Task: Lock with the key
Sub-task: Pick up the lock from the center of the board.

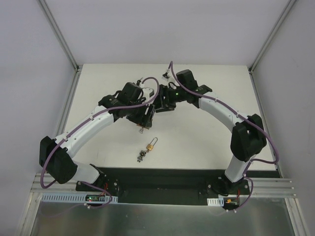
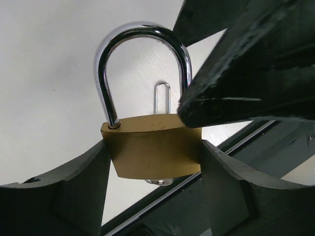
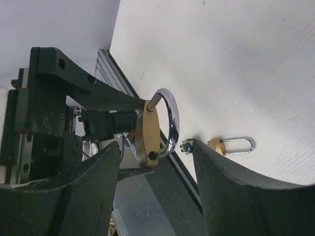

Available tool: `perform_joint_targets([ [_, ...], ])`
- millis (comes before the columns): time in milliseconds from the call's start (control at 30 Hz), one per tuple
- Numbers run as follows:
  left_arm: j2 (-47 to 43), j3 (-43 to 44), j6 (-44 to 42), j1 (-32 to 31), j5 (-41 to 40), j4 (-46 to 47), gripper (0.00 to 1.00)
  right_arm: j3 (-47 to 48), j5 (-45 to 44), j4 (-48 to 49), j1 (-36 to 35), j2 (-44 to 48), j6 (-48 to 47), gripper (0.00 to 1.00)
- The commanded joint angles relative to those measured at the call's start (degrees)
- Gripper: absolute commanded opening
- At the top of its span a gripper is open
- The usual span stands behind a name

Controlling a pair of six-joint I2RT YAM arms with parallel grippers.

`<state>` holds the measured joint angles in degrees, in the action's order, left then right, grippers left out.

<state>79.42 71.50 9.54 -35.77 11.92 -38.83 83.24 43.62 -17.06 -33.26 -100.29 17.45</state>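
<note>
The left gripper (image 2: 155, 169) clamped a brass padlock (image 2: 153, 150) by its body, raised above the white table (image 3: 246, 73). The right gripper (image 3: 155, 146) sat close, its fingers spread either side of that lock (not squeezing it). A second padlock (image 3: 231, 145) and the keys (image 3: 187, 146) lay near each other on the table.
</note>
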Motion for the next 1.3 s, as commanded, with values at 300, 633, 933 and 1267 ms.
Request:
perform_joint_targets([
  [300,-4.44,2.85,0.57,-2.02,0.21,4.29,0.0,-0.1,0.68,4.93,-2.08,-1.4,4.08,0.05],
  [633,-10.51,-0.23,2.76,-1.94,-5.59,6.39,0.65,-4.75,-1.34,9.66,-0.06,6.32,6.18,0.01],
  [933,-9.54,4.35,5.49,-1.67,-4.72,11.48,0.97,-12.66,-2.75,17.66,4.77,17.13,14.97,0.01],
  [1267,-14.99,-8.56,6.37,-0.71,3.01,36.61,0.98,-24.09,-3.27,37.62,9.26,25.58,35.08,0.01],
])
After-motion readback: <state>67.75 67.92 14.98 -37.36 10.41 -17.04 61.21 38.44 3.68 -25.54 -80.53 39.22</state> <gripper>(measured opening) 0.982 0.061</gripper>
